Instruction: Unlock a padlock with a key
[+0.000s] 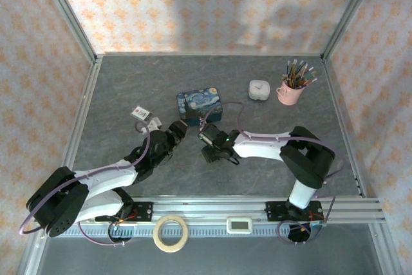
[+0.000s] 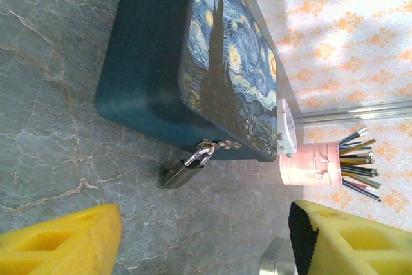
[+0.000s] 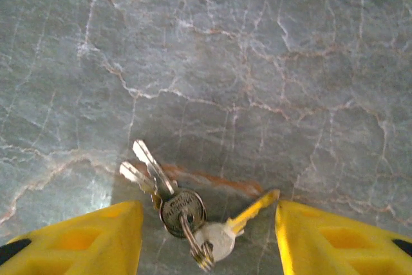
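Top external view: left hand (image 1: pixel 175 130) and right hand (image 1: pixel 207 134) close together mid-counter (image 1: pixel 129 82), just in front of the blue starry-night tin (image 1: pixel 199 105). Farther back on the right, a small white case (image 1: pixel 259 89) and a pink cup of pencils (image 1: pixel 290 91), well apart from both hands.

Left wrist view: spread wide, gripping nothing, yellow fingers (image 2: pixel 61 243) on either side of bare stone. Ahead, the padlock (image 2: pixel 183 170), dark body lying on the counter just beside the tin's front wall, silvery shackle hooked through the tin's clasp.

Right wrist view: likewise open and empty. Between the yellow pads (image 3: pixel 341 239), the key bunch (image 3: pixel 183 214) flat on the counter, touching neither pad, one key yellow among the silvery ones.
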